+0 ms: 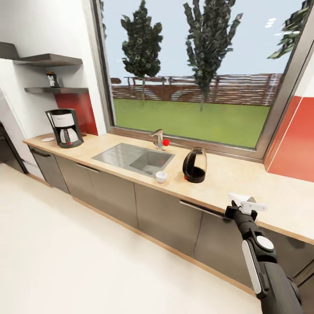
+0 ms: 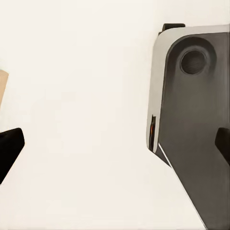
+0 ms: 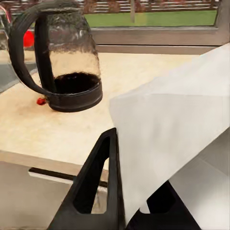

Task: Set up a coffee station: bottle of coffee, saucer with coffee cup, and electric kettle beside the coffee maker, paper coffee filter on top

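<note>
The paper coffee filter (image 1: 247, 201), a white cone (image 3: 175, 134), sits pinched in my right gripper (image 1: 242, 208), which is shut on it just above the kitchen countertop's (image 1: 226, 181) front edge at the right. The electric kettle (image 1: 194, 165) stands right of the sink, close ahead in the right wrist view (image 3: 62, 57). The coffee cup (image 1: 161, 176) rests by the sink's front corner. Far left stand the coffee maker (image 1: 64, 127) and the saucer (image 1: 48, 139). The bottle of coffee (image 1: 52, 80) is on the kitchen shelf (image 1: 65, 90). My left gripper (image 2: 115, 148) is open over the floor.
A steel sink (image 1: 126, 156) with a tap (image 1: 158, 138) is set into the worktop under a wide window. A thicker grey shelf (image 1: 50, 59) hangs above the black one. Dark grey cabinets (image 1: 165, 216) run below the counter. The robot's base (image 2: 196, 129) shows under the left hand.
</note>
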### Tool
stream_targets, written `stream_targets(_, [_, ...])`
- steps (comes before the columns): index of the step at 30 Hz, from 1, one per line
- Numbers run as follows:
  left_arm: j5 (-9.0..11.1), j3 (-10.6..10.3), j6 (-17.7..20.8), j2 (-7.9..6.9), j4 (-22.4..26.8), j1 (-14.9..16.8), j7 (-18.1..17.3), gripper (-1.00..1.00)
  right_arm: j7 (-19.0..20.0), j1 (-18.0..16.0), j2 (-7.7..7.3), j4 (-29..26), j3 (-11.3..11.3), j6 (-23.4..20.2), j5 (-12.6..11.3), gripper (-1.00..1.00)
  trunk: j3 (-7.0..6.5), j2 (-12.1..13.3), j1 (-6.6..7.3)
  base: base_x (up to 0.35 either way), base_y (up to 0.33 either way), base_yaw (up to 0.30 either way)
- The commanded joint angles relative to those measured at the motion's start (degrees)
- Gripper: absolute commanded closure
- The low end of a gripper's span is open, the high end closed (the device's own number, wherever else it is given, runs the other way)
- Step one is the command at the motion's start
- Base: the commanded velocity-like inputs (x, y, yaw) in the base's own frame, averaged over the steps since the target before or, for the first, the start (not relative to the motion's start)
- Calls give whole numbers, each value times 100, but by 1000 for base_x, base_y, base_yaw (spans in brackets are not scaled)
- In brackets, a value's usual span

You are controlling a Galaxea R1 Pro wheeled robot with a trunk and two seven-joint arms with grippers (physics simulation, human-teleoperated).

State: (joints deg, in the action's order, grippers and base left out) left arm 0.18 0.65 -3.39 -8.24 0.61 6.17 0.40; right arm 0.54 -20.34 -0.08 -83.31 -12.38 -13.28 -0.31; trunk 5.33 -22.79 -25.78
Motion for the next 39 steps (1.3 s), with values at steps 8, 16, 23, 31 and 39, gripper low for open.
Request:
stream_targets(8, [1,5,-25,8,-8,5,4,-100,-36,-3,-1,-10,-1,-35,-5,100,13,-13,0,-233,154,279])
stream_targets(16, [7,5,-21,10,-8,7,4,-100,-36,-4,-1,-10,-1,-35,-5,100,13,-13,0,18,57,279])
stream_targets(23, [7,0,-60,-2,4,7,5,-100,-36,-3,-1,-10,-1,-35,-5,100,13,-13,0,172,236,279])
stream_targets(31, [696,-12,-456,-114,505,73,16,-100,-36,-4,-1,8,-1,-35,-5,100,13,-13,0,221,241,279])
stream_targets(39, [781,-6,-456,-189,537,86,22,-100,-36,-2,-1,17,-1,-35,-5,100,13,-13,0,261,221,279])
